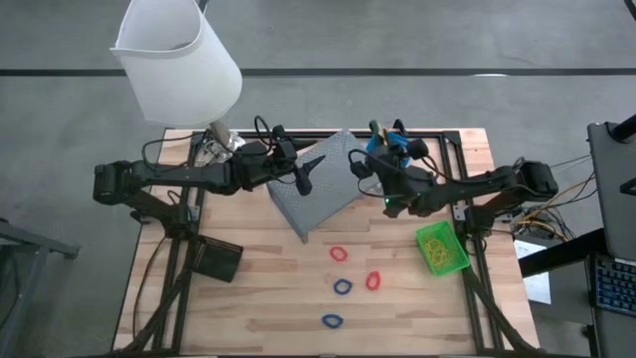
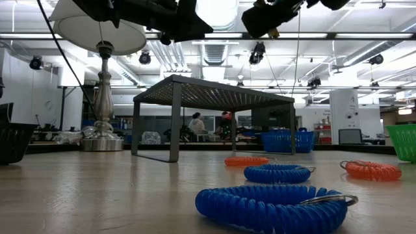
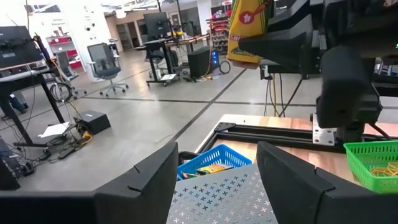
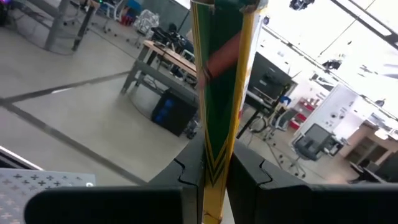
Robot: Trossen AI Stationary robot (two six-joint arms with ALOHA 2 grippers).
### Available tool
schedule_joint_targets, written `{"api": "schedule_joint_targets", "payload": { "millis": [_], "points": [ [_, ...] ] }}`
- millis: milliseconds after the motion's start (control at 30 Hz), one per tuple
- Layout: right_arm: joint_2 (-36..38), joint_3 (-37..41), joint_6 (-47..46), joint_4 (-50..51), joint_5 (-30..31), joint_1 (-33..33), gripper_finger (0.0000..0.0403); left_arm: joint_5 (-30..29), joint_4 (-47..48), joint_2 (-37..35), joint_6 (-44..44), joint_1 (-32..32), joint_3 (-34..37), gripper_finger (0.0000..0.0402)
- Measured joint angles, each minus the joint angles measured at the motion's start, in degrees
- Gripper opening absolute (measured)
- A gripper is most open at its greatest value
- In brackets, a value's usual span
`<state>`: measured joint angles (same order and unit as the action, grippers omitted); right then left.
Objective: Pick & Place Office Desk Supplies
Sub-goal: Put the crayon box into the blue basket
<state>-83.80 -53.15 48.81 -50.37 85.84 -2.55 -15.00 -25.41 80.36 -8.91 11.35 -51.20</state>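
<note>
Crayon box (image 4: 221,93), yellow-green, is hanging pinched in the right gripper (image 4: 214,171) above the table's far side, near the blue bin (image 3: 208,160). Carry step; next, I judge, lowering over that bin, then releasing. Left gripper (image 3: 214,180) is idling spread above the mesh riser (image 1: 316,179).

A green-and-yellow box (image 4: 219,93) with chevron stripes fills the frame's centre. Mid-frame sits a grey perforated shelf (image 1: 316,184); lower down, red loops (image 1: 340,254) and blue loops (image 1: 342,286); right, a green bin (image 1: 442,248).
</note>
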Motion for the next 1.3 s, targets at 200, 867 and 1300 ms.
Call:
{"api": "schedule_joint_targets", "payload": {
  "millis": [200,867,1300],
  "points": [
    [1.1,0.0,-1.4,0.5,-0.1,-0.3,0.0038,0.0,0.0,0.0,0.0,0.0,0.0,0.0220],
    [7.7,-2.7,-42.8,41.6,-50.0,9.3,0.0038,0.0,0.2,0.0,-0.2,0.0,0.0,0.0220],
    [19.0,-4.0,-57.9,70.4,-54.6,26.0,0.0038,0.0,1.5,0.0,-0.2,0.0,0.0,0.0220]
  ]
}}
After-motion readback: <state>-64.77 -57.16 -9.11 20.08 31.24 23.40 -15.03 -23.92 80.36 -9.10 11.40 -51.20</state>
